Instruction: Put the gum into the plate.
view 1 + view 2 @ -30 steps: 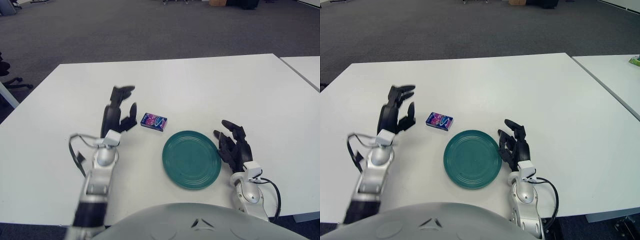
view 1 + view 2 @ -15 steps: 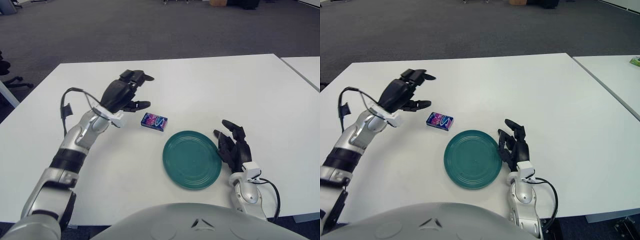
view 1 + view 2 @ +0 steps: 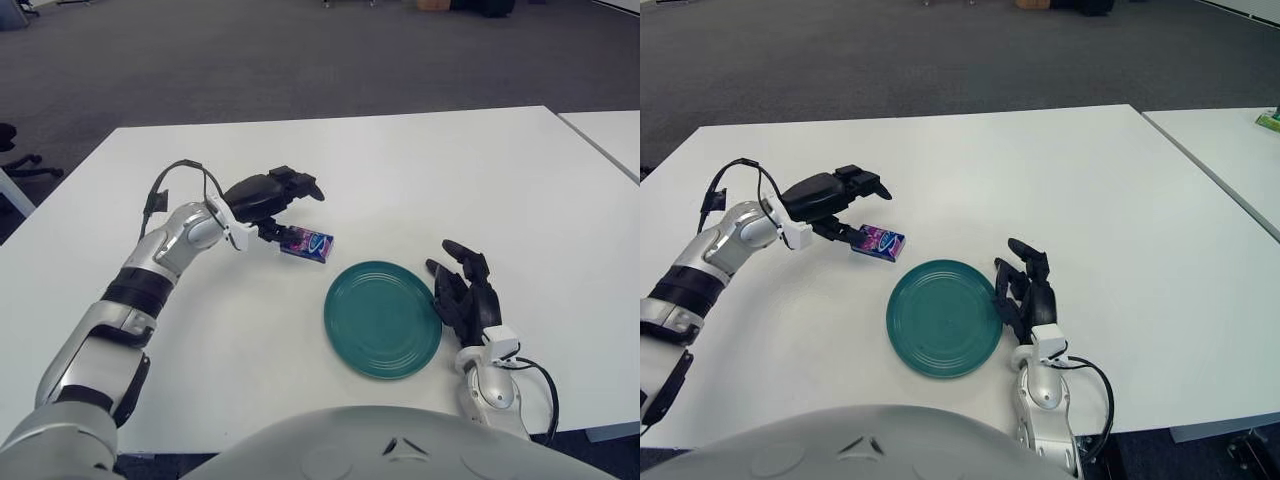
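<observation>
Left hand (image 3: 270, 196): reaching over gum box (image 3: 307, 243), fingers spread, thumb seemingly touching its left end, gripping nothing. Gum box: lying on white surface (image 3: 420, 180), just beside green plate (image 3: 383, 318). Right hand (image 3: 466, 295): resting open beside plate.

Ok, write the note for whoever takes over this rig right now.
Left robot hand: reaching over the gum box, fingers spread around its left end, no grasp visible yet.
Right robot hand: idle on the table, just right of the plate, holding nothing.
Gum box lies flat on the table, up-left of the green plate; the plate holds nothing.
Done: approach.
Left: grasp, lift, place the gum in the plate.
</observation>
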`<control>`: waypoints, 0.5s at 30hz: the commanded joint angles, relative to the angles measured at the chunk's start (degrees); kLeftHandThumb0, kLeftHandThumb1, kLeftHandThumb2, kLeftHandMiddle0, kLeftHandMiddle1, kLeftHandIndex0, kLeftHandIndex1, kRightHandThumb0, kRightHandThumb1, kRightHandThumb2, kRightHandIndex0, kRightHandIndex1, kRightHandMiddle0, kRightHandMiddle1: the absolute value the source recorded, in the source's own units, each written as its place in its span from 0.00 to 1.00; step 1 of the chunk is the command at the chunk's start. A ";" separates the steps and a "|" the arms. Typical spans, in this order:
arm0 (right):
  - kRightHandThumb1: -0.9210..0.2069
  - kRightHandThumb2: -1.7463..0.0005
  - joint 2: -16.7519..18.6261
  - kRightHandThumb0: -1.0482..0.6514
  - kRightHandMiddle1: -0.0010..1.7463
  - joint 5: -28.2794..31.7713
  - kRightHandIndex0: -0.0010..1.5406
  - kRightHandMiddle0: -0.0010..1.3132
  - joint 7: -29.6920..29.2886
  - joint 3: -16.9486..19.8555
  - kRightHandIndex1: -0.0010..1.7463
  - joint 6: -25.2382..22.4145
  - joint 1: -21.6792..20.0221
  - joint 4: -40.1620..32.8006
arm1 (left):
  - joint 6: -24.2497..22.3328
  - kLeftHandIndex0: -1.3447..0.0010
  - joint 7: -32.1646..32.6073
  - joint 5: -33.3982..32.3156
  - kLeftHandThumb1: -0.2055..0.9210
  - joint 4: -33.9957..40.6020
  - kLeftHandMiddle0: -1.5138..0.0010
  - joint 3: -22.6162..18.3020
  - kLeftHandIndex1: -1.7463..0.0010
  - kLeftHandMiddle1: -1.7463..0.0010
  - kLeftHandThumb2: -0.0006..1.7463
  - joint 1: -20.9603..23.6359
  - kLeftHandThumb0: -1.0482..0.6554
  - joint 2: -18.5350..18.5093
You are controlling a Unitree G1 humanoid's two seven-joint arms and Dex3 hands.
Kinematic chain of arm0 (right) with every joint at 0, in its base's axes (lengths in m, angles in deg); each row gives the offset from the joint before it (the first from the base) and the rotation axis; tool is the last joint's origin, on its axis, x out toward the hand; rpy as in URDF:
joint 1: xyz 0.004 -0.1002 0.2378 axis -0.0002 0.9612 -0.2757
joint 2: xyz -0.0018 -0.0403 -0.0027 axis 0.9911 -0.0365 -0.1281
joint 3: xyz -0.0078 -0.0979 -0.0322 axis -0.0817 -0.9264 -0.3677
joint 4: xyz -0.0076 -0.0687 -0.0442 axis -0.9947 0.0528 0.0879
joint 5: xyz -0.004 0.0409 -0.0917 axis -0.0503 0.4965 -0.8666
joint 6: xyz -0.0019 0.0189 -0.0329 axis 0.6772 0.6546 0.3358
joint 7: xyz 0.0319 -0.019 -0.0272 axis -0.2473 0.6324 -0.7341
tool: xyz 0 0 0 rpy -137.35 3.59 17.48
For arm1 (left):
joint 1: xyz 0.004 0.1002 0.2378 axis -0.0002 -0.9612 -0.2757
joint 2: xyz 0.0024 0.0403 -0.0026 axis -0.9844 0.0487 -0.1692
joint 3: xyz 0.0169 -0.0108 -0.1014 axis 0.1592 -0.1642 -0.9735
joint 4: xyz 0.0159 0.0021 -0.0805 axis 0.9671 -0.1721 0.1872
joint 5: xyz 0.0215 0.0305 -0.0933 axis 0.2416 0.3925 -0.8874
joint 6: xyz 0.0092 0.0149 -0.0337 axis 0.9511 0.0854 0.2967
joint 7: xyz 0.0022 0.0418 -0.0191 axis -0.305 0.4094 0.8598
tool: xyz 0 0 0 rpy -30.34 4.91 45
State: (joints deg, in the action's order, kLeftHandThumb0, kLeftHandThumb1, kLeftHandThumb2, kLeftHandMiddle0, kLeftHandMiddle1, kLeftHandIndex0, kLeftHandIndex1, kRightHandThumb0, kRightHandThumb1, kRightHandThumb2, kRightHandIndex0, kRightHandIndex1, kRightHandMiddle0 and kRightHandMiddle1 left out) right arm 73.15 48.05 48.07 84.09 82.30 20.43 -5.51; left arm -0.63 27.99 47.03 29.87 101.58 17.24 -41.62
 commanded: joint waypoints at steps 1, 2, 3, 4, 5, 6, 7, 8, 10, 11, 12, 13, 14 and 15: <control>0.00 0.57 -0.14 0.29 0.49 -0.64 0.23 0.00 -0.38 0.13 0.25 -2.17 1.35 1.59 | 0.22 0.97 -1.76 -0.61 0.94 -2.60 0.96 0.99 0.26 0.70 0.13 2.53 0.10 0.09; 0.00 0.57 -0.20 0.29 0.49 -0.66 0.24 0.00 -0.41 0.19 0.25 -2.20 1.31 1.66 | 0.30 0.96 -1.95 -0.63 0.94 -3.16 0.96 1.15 0.26 0.70 0.13 2.78 0.10 0.28; 0.00 0.57 -0.23 0.29 0.49 -0.71 0.24 0.00 -0.45 0.22 0.25 -2.23 1.28 1.70 | 0.37 0.97 -2.13 -0.68 0.94 -3.66 0.96 1.28 0.25 0.70 0.13 3.00 0.10 0.47; 0.00 0.57 -0.25 0.29 0.49 -0.75 0.24 0.00 -0.48 0.24 0.25 -2.25 1.26 1.72 | 0.45 0.97 -2.24 -0.72 0.94 -4.03 0.96 1.37 0.25 0.71 0.13 3.17 0.10 0.60; 0.00 0.57 -0.24 0.29 0.49 -0.84 0.24 0.00 -0.53 0.22 0.25 -2.27 1.25 1.72 | 0.53 0.97 -2.35 -0.78 0.94 -4.43 0.96 1.48 0.24 0.71 0.13 3.35 0.09 0.74; 0.00 0.57 -0.22 0.29 0.49 -0.91 0.23 0.00 -0.56 0.22 0.25 -2.28 1.26 1.71 | 0.61 0.97 -2.42 -0.83 0.94 -4.73 0.96 1.57 0.24 0.71 0.13 3.49 0.09 0.83; 0.00 0.56 -0.26 0.29 0.49 -0.95 0.23 0.00 -0.56 0.26 0.24 -2.27 1.23 1.79 | 0.71 0.97 -2.54 -0.83 0.94 -5.46 0.96 1.82 0.24 0.71 0.13 3.81 0.09 1.13; 0.00 0.56 -0.29 0.29 0.49 -0.98 0.23 0.00 -0.56 0.30 0.24 -2.26 1.21 1.85 | 0.82 0.97 -2.62 -0.82 0.94 -6.02 0.96 2.00 0.24 0.71 0.13 4.06 0.09 1.35; 0.00 0.56 -0.31 0.30 0.48 -0.96 0.23 0.00 -0.54 0.33 0.24 -2.22 1.10 1.99 | 1.07 0.98 -3.25 -0.96 0.94 -7.40 0.96 2.48 0.24 0.71 0.13 4.69 0.09 1.84; 0.00 0.56 -0.32 0.30 0.48 -0.86 0.23 0.00 -0.48 0.36 0.24 -2.13 1.07 2.06 | 1.12 0.98 -3.77 -1.08 0.94 -8.18 0.96 2.80 0.24 0.71 0.13 5.03 0.09 2.15; 0.00 0.56 -0.29 0.30 0.48 -0.67 0.23 0.00 -0.38 0.38 0.24 -2.10 1.08 2.09 | 1.10 0.98 -4.63 -1.38 0.94 -9.21 0.96 3.22 0.24 0.70 0.13 5.38 0.09 2.55; 0.00 0.56 -0.27 0.30 0.48 -0.53 0.23 0.00 -0.31 0.39 0.24 -2.08 1.10 2.11 | 1.14 0.99 -5.20 -1.61 0.94 -9.96 0.96 3.50 0.25 0.70 0.12 5.64 0.09 2.81; 0.00 0.56 -0.24 0.30 0.48 -0.38 0.23 0.00 -0.23 0.41 0.23 -2.15 1.13 2.11 | 1.15 0.99 -5.92 -1.87 0.94 -10.73 0.97 3.82 0.26 0.70 0.12 5.93 0.09 3.05; 0.00 0.56 -0.22 0.30 0.48 -0.30 0.23 0.00 -0.19 0.42 0.23 -2.21 1.14 2.11 | 1.22 0.99 -6.35 -2.05 0.94 -11.23 0.97 3.99 0.26 0.69 0.12 6.12 0.10 3.17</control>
State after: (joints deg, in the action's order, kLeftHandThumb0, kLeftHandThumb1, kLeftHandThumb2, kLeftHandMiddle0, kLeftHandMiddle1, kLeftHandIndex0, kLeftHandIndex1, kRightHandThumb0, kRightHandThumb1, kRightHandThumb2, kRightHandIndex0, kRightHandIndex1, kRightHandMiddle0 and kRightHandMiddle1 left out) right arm 73.04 47.41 47.75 84.23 82.34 20.39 -5.44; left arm 0.51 23.64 45.61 20.87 104.58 21.65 -38.89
